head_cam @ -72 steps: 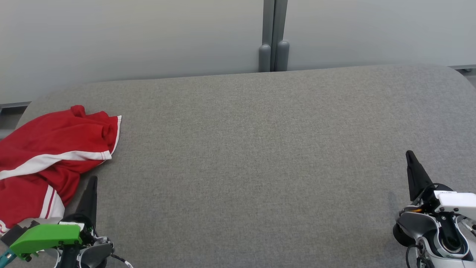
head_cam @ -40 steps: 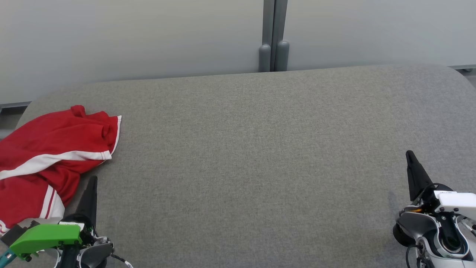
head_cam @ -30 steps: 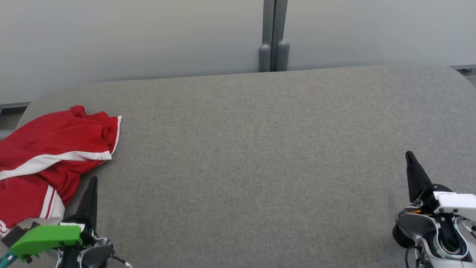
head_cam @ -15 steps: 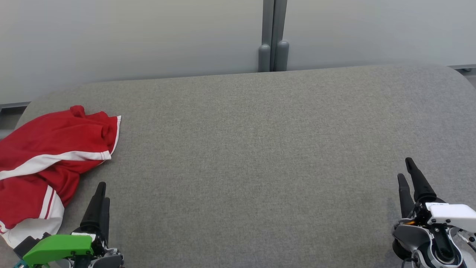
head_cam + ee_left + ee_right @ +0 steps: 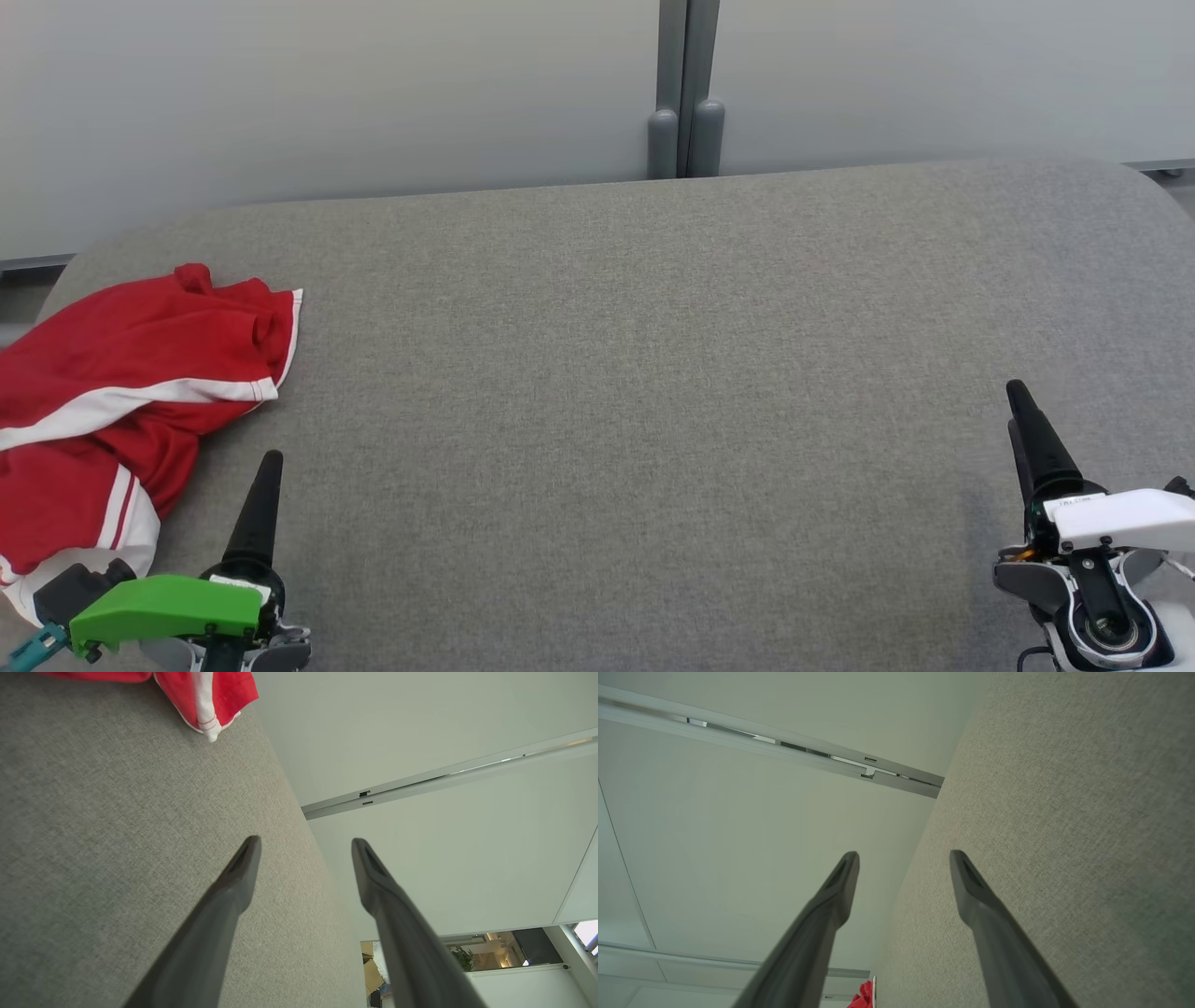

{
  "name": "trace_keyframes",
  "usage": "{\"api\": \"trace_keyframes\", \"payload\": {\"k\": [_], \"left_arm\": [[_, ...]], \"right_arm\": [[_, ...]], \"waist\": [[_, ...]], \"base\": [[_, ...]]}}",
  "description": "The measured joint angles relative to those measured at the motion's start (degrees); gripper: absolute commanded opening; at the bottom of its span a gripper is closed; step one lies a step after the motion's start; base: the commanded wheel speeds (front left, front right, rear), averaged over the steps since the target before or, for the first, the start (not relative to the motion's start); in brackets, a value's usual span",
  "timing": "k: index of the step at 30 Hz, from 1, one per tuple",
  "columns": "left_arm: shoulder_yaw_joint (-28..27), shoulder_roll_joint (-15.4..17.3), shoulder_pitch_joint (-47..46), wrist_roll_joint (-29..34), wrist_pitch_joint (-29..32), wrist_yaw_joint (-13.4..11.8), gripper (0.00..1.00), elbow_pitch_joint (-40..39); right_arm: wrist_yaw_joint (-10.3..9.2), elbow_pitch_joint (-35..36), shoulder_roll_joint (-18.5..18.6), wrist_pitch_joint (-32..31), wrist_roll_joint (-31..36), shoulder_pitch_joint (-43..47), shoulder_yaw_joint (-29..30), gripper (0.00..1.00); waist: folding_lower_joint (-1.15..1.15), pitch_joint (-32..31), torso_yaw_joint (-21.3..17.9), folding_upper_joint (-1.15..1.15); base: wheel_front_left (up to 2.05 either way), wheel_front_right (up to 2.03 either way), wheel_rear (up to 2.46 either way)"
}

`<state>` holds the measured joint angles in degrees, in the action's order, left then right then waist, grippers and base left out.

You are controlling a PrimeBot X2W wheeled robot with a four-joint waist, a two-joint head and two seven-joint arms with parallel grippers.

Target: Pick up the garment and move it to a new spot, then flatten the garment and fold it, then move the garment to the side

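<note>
Garment of crumpled red cloth, white-striped (image 5: 121, 373), lies at the left end of the grey fabric table (image 5: 653, 373). Left gripper (image 5: 264, 471), jaws spread and empty, sits just beside it, with the cloth ahead-left of the tips. Right gripper (image 5: 1019, 401), likewise spread, is at the table's right end. Left arm looks nearer.

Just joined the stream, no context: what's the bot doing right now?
A two-armed robot faces a grey padded table. A crumpled red garment with white stripes lies at the table's left end, with nothing holding it. The left gripper is open and empty, near the garment but not touching it. The right gripper is open and empty at the table's right end. The pickup has not yet begun.
</note>
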<state>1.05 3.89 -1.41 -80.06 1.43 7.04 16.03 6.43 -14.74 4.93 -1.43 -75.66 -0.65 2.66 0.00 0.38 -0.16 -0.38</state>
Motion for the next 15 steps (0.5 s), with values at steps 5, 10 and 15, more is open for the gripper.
{"api": "trace_keyframes", "payload": {"k": [5, 10, 15], "left_arm": [[1.1, 0.9, 0.0, 3.6, -0.6, 0.0, 1.0, 0.0], [1.7, 1.0, 0.0, 8.2, -1.6, -0.6, 1.0, -0.5], [1.8, 1.0, 0.0, 12.8, -2.6, -1.8, 1.0, -1.3]], "right_arm": [[-0.57, 1.0, 0.6, 0.9, 4.3, 0.0, -0.5, 1.0], [-1.78, 1.8, 0.8, 1.8, 9.4, 0.0, -1.7, 1.0], [-2.57, 2.2, 1.2, 2.6, 13.9, 0.1, -3.2, 1.0]], "waist": [[0.0, 0.0, 0.0, 0.0], [0.0, 0.1, 0.0, 0.0], [0.0, 0.1, 0.0, 0.0]], "base": [[0.0, 0.0, 0.0], [0.0, 0.0, 0.0], [0.0, 0.0, 0.0]]}}
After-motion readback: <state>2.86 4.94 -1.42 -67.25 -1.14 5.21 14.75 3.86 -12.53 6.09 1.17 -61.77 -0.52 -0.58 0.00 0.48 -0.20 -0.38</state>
